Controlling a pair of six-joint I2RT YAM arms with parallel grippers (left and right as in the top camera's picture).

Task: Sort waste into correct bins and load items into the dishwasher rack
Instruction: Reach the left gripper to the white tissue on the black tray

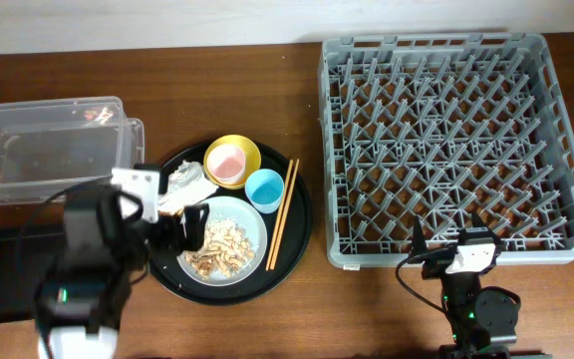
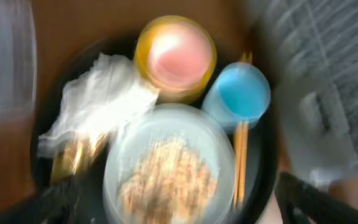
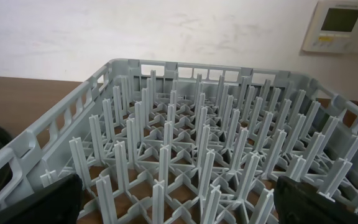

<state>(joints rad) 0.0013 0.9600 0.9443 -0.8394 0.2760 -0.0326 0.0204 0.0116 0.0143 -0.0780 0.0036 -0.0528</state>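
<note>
The left hand [image 1: 181, 231], fingers spread and empty, hovers over the plate [image 1: 256, 225]. The napkin [image 1: 184, 185] lies just beyond it, toward the worktop's far edge. The right hand [image 1: 447, 242], likewise spread and empty, sits well apart by the rack [image 1: 436, 140].

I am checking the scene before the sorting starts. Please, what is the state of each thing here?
Rack: empty.
Tub: upright, uncovered.
Bowl: upright.
Pink cup: upright, nested in it.
Blue cup: upright, empty.
Plate: holding scraps.
Napkin: crumpled.
Chopsticks: lying flat, side by side.
Left gripper: open, empty.
Right gripper: open, empty.
</note>
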